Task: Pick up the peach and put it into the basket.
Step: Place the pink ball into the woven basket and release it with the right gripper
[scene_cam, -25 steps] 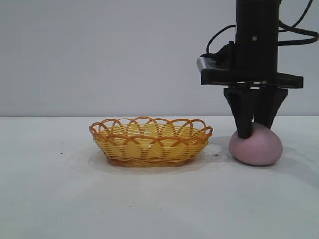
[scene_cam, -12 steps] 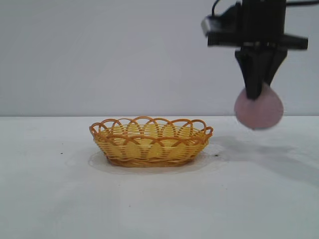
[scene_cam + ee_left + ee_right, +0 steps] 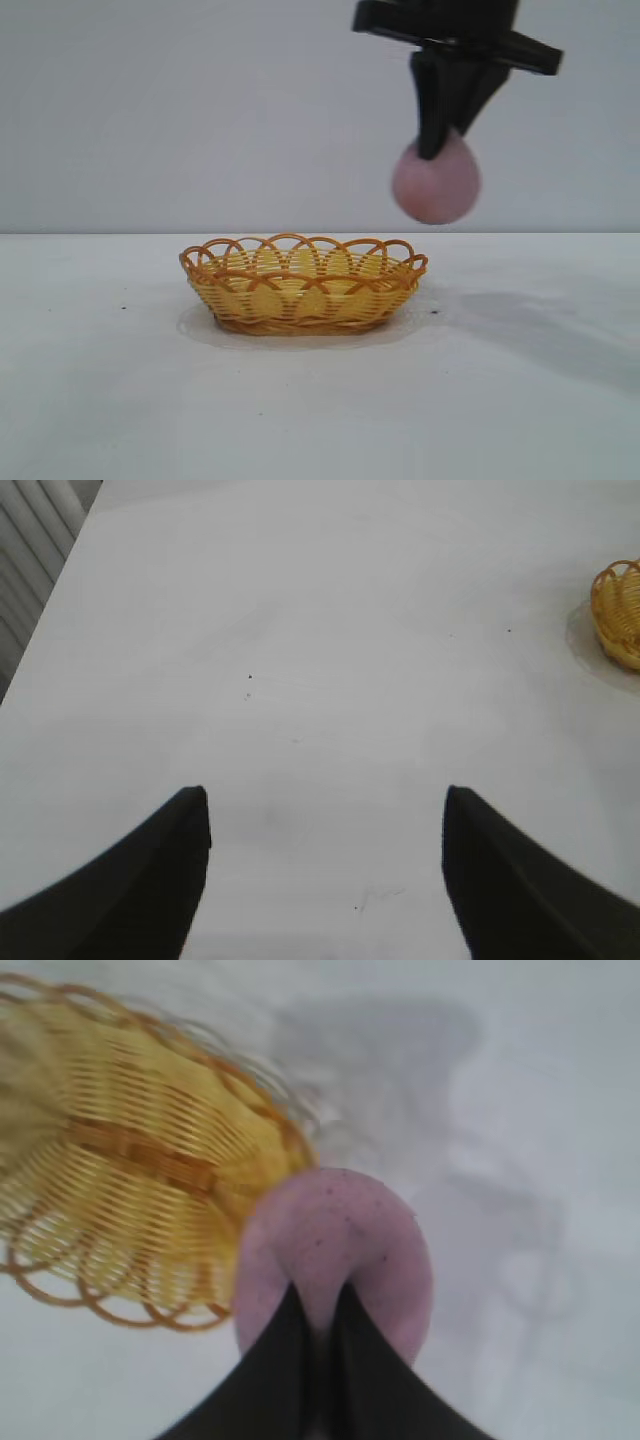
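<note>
Right end effector (image 3: 440, 150) clamped on peach (image 3: 436, 187) | pointed top up | above basket's (image 3: 300, 285) right end

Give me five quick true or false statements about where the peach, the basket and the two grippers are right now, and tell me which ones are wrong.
1. The peach hangs in the air. True.
2. The basket already holds the peach. False: it is empty.
3. The right gripper has its jaws shut on the peach. True.
4. The peach is directly over the basket's middle. False: it is off to the basket's right end in the exterior view.
5. The left gripper holds the basket. False: its jaws are open over bare table, with the basket away to one side.
</note>
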`<state>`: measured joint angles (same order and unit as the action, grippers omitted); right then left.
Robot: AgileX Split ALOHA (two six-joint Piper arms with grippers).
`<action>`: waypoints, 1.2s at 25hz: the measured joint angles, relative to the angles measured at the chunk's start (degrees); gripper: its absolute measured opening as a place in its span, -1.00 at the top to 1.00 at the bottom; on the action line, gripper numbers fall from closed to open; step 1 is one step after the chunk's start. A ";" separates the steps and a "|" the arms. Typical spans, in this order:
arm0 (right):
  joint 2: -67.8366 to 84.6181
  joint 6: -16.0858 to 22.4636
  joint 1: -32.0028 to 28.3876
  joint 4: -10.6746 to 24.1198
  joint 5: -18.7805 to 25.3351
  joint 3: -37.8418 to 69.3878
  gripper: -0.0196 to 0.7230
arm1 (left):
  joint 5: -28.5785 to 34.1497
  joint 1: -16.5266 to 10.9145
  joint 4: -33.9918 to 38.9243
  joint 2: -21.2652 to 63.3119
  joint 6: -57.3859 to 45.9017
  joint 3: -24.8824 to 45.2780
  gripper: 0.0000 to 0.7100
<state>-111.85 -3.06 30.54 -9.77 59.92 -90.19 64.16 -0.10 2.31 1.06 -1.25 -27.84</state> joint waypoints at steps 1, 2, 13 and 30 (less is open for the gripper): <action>0.00 0.00 1.14 -0.10 -1.02 0.00 0.95 | 0.00 0.00 0.00 0.00 0.00 0.00 -0.37; -0.11 0.00 2.25 -0.12 -2.16 0.00 0.95 | 0.00 0.00 0.00 0.00 0.00 0.00 -0.37; -5.38 0.00 6.44 -1.68 -8.32 0.00 0.95 | 0.00 0.00 0.00 0.00 0.00 0.00 -0.37; -7.95 0.00 6.44 -3.23 -8.17 0.00 -0.09 | 0.00 0.00 0.00 0.00 0.00 0.00 -0.37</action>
<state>-119.81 -3.06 36.98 -13.00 51.75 -90.19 64.16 -0.10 2.31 1.06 -1.25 -27.84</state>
